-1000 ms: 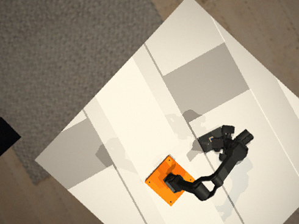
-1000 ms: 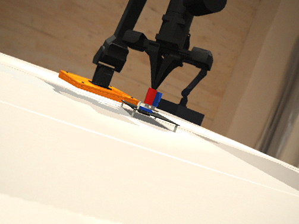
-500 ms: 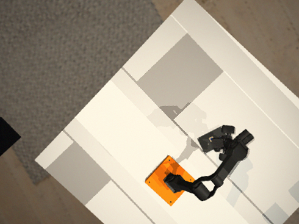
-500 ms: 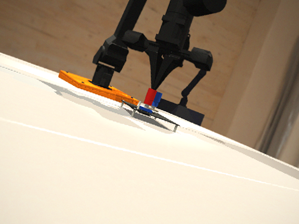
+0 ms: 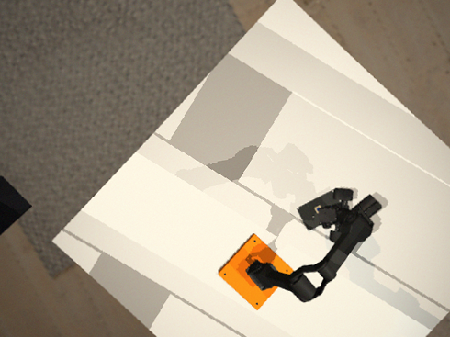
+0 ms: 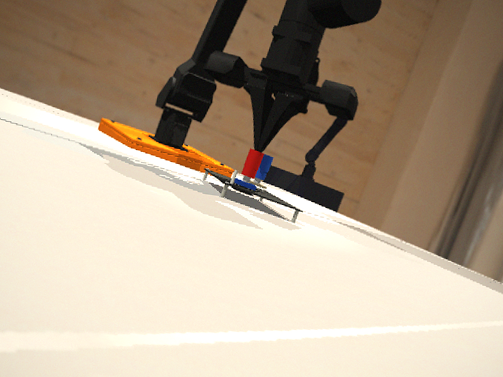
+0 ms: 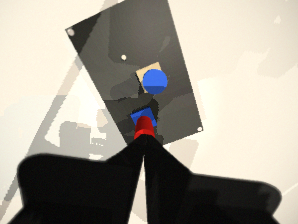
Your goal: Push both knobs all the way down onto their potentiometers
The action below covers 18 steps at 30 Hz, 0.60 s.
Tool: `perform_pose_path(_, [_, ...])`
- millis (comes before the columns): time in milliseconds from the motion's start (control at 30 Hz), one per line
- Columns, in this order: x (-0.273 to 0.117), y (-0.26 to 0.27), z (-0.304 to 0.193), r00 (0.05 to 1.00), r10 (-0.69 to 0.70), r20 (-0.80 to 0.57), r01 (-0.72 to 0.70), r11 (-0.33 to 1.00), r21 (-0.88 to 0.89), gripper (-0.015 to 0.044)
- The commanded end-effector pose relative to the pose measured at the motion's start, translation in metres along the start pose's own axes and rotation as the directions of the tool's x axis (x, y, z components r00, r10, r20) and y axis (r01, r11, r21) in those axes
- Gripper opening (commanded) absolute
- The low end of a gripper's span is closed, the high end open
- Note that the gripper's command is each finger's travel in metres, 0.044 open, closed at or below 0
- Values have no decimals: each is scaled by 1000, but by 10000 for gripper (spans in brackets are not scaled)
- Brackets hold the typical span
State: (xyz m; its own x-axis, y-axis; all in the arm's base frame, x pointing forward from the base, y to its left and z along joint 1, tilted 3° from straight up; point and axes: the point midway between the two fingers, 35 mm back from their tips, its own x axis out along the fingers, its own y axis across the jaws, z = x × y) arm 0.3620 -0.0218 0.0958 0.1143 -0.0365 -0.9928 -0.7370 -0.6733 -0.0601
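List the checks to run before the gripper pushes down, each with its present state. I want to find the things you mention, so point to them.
1. Gripper (image 6: 259,149) (image 7: 145,139) shut: ok.
2. Fingertips over the red knob (image 6: 252,163) (image 7: 144,127): ok.
3. Red knob down on its potentiometer (image 6: 245,185) (image 7: 142,114): not ok, a gap shows beneath.
4. Board (image 6: 278,200) (image 7: 175,107) standing on its legs: ok.
5. Blue knob (image 6: 266,167) (image 7: 155,81) fully down: not ok, it looks raised.
6. Both potentiometers firmly attached: cannot tell.

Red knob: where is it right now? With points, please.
In the exterior view the red knob (image 6: 252,163) (image 7: 144,126) stands directly under the tips of the shut claw (image 6: 259,149) (image 7: 145,139), above a blue potentiometer body (image 6: 245,184) (image 7: 142,115) and just left of the blue knob (image 6: 266,167) (image 7: 155,81).
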Motion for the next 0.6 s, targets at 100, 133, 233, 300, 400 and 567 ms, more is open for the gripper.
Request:
perform_pose_path(100, [25, 0, -2, 999, 28, 23, -28, 1000, -4, 0])
perform_pose_path(133, [24, 0, -2, 999, 28, 23, -28, 1000, -4, 0])
perform_pose_path(233, [21, -1, -2, 999, 28, 23, -28, 1000, -4, 0])
perform_pose_path(300, [18, -1, -2, 999, 28, 23, -28, 1000, -4, 0])
perform_pose_path(400, [13, -1, -2, 999, 28, 23, -28, 1000, -4, 0])
perform_pose_path(567, [5, -2, -3, 999, 28, 23, -28, 1000, -4, 0])
